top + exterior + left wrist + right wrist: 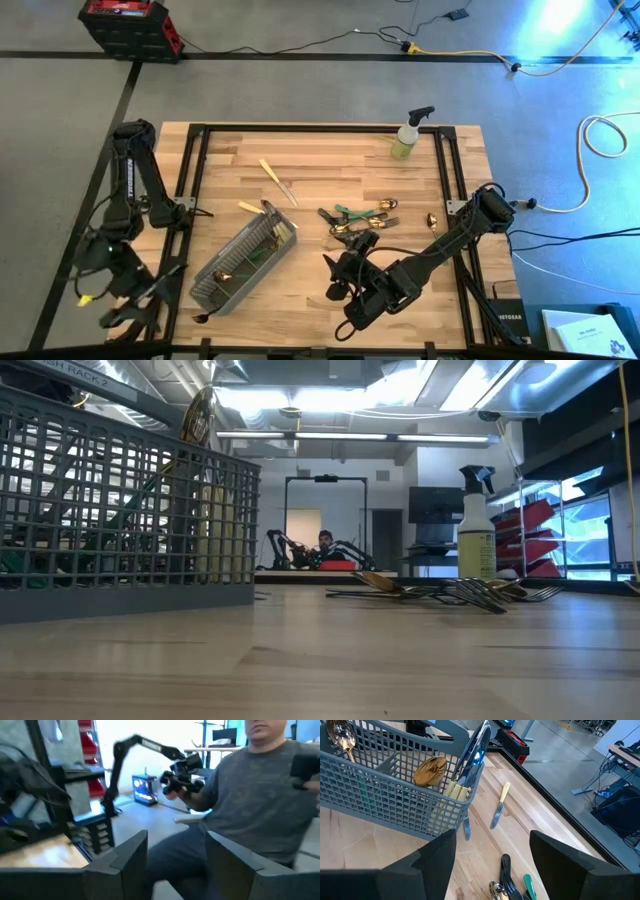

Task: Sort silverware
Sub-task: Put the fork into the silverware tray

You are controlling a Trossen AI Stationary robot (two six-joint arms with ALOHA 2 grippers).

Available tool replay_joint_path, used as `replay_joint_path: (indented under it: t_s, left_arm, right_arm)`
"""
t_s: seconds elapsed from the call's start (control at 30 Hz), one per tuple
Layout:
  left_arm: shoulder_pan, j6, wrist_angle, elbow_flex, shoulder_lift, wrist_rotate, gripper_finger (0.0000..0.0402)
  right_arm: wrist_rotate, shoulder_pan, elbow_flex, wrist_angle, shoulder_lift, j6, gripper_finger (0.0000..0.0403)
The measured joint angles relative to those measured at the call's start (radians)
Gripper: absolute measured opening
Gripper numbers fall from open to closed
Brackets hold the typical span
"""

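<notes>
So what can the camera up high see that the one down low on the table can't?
Only the high view shows both arms, the right end effector open over bare wood, and a lone cream-handled knife. Only the low view shows the room behind, with a seated person. Both show the grey caddy, spray bottle and silverware pile.

I see bare wooden worktop (pixel 330 160) between the grey wire-mesh caddy (pixel 243 262) and the gold-headed silverware pile (pixel 358 222).

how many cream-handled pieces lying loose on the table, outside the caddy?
2 visible. One knife lies on the far side of the caddy, toward the spray bottle. A second piece lies against the caddy's far corner. More may hide in the pile.
</notes>
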Motion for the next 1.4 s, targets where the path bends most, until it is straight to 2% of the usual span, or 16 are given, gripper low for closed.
replay_joint_path:
  t_s: [0.13, 0.3, 0.63, 0.73, 1.17, 1.4]
  left_arm:
    - [0.001, -0.079, -0.008, 0.0, 0.072, 0.094, 0.0182]
    - [0.002, -0.139, -0.002, -0.001, 0.117, 0.103, 0.0182]
    - [0.044, -0.409, -0.143, 0.002, 0.127, 0.109, 0.0182]
    - [0.063, -0.389, -0.165, -0.001, 0.138, 0.148, 0.0173]
    - [0.087, -0.322, -0.187, 0.0, 0.136, 0.171, 0.0098]
    - [0.087, -0.374, -0.292, 0.0, 0.135, 0.106, 0.0073]
  right_arm:
    - [0.0, 0.0, 0.0, 0.0, 0.0, 0.0, 0.0237]
    - [-0.004, 0.0, 0.0, 0.001, 0.0, 0.001, 0.0237]
    - [-0.006, -0.001, 0.0, 0.001, 0.0, 0.001, 0.0237]
    - [-0.007, -0.002, -0.002, 0.001, 0.0, 0.001, 0.0237]
    - [-0.015, -0.009, -0.003, 0.0, 0.0, 0.0, 0.0237]
    - [-0.015, -0.009, -0.003, 0.001, 0.001, 0.0, 0.0237]
